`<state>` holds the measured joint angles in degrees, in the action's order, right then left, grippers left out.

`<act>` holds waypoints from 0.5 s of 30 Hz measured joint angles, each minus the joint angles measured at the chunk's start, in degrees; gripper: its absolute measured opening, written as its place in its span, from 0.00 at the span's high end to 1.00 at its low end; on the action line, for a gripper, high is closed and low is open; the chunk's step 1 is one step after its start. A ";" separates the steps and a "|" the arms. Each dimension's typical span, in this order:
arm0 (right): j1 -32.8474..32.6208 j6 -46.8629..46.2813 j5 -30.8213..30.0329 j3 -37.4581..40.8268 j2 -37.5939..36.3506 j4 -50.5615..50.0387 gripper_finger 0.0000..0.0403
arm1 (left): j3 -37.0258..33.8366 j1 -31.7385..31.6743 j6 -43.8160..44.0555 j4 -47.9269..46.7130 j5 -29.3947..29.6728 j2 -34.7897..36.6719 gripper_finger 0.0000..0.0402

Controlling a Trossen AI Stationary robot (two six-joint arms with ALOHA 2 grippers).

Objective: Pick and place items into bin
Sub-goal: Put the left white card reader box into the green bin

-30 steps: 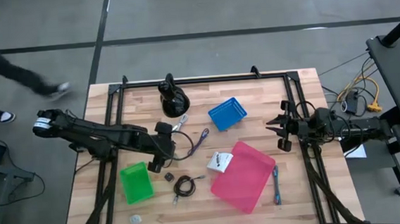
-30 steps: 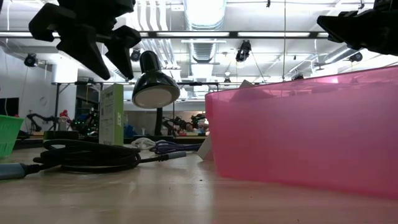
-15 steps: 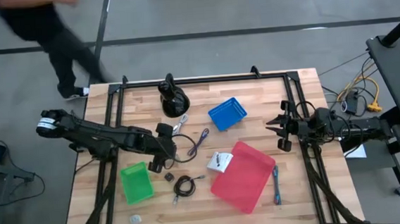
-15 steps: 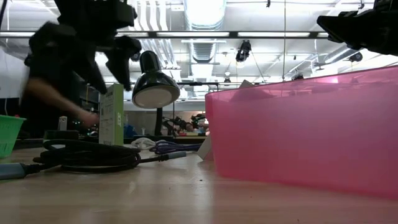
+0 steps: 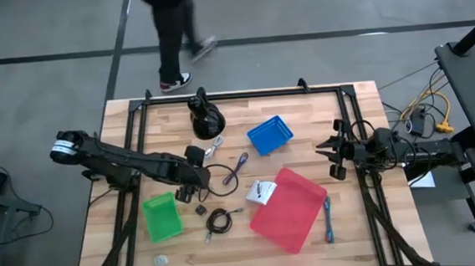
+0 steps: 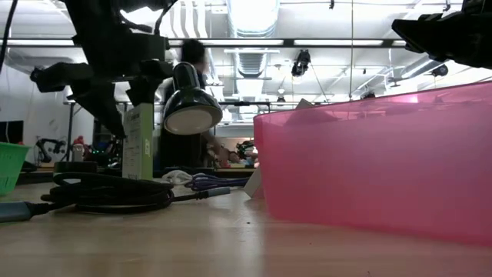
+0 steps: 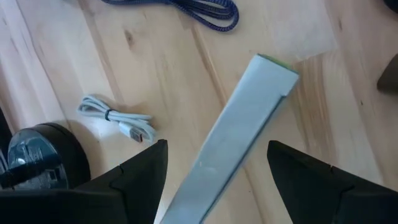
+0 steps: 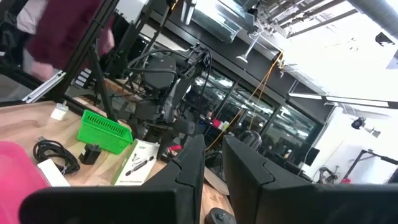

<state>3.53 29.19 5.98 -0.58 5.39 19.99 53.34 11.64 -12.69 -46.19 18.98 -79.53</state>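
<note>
A robotics lab or workshop is shown. Exposed ceiling ducts (image 6: 246, 46) and strip lights are seen above a wooden table (image 5: 353, 225); a concrete floor (image 5: 296, 11) lies around it.

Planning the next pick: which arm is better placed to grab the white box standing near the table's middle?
Left. The left gripper hangs open right above the white box, fingers either side; the right gripper waits shut at the table's right edge.
</note>
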 joint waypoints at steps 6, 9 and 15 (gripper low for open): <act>0.00 -0.01 0.00 0.00 0.02 0.00 0.88 | 0.17 0.00 0.04 0.09 0.37 0.77 0.35; -0.02 -0.02 0.00 0.00 0.02 -0.02 0.88 | 0.17 0.00 0.04 0.09 1.05 0.87 0.35; 0.00 0.00 0.00 0.00 0.02 0.00 0.88 | 0.17 0.00 0.02 0.09 1.05 0.90 0.35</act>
<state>3.53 29.19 5.98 -0.58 5.41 19.99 53.52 11.64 -12.67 -46.11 20.03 -78.63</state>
